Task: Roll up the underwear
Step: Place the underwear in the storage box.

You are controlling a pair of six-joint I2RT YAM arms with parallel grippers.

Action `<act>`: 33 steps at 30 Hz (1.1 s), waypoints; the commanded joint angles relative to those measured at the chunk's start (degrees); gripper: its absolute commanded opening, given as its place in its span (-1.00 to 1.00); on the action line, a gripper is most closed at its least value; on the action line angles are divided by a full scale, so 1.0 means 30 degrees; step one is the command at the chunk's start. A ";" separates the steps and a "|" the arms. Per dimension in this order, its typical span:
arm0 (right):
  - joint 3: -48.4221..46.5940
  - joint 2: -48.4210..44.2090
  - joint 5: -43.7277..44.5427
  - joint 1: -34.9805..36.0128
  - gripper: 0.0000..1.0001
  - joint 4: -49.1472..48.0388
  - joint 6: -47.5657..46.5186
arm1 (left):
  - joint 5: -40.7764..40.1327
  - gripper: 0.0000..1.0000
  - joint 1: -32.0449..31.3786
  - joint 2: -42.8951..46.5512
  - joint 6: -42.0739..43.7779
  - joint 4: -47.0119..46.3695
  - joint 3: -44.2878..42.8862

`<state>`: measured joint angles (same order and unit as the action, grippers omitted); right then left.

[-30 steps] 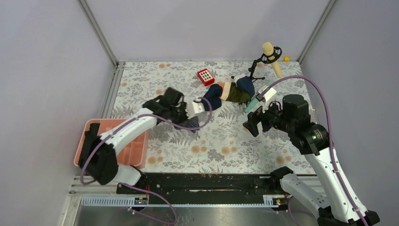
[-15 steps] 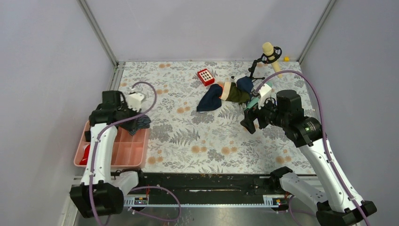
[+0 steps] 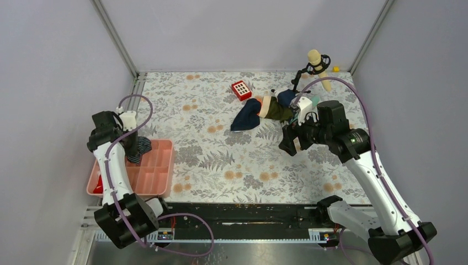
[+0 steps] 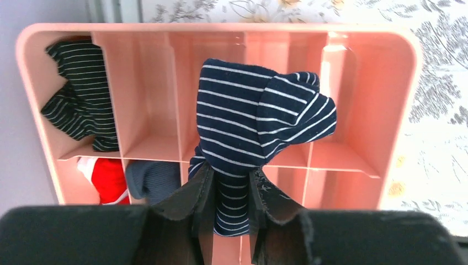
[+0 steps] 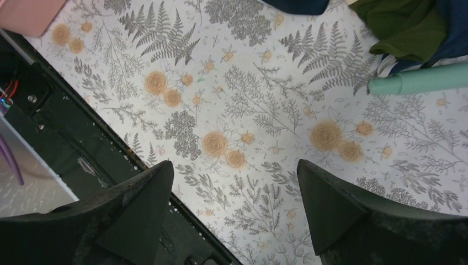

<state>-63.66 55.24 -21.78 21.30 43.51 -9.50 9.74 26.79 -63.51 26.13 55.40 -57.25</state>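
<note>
My left gripper (image 4: 234,185) is shut on the rolled underwear (image 4: 259,118), dark navy with thin pale stripes, and holds it hanging over the pink tray (image 4: 405,72). In the top view the left gripper (image 3: 132,148) and the underwear (image 3: 140,147) are above the tray's far edge (image 3: 160,144). My right gripper (image 5: 234,190) is open and empty above the floral tabletop; in the top view the right gripper (image 3: 289,144) is right of centre, near the clothes pile.
The tray's compartments hold a dark striped garment (image 4: 80,94), a red one (image 4: 107,179) and a grey-blue roll (image 4: 154,179). A plain navy cloth (image 3: 246,115), a green and tan garment (image 3: 274,108), a red box (image 3: 240,89), a microphone stand (image 3: 314,63) and a teal tube (image 5: 419,80) lie at the back.
My left arm has swung from the table's middle back to the left, carrying the underwear over the pink tray. My right gripper has stayed almost in place, only sinking slightly.
</note>
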 commanded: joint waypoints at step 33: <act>-0.0241 0.0932 -0.0624 -0.0090 0.77 0.1001 0.0000 | 0.0542 -1.00 0.5700 -0.5424 -0.0731 -0.5536 -0.0944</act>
<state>-64.58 58.17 -23.46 21.30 47.07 -9.37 10.90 43.07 -78.19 23.94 41.87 -57.12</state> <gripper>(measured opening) 0.884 0.212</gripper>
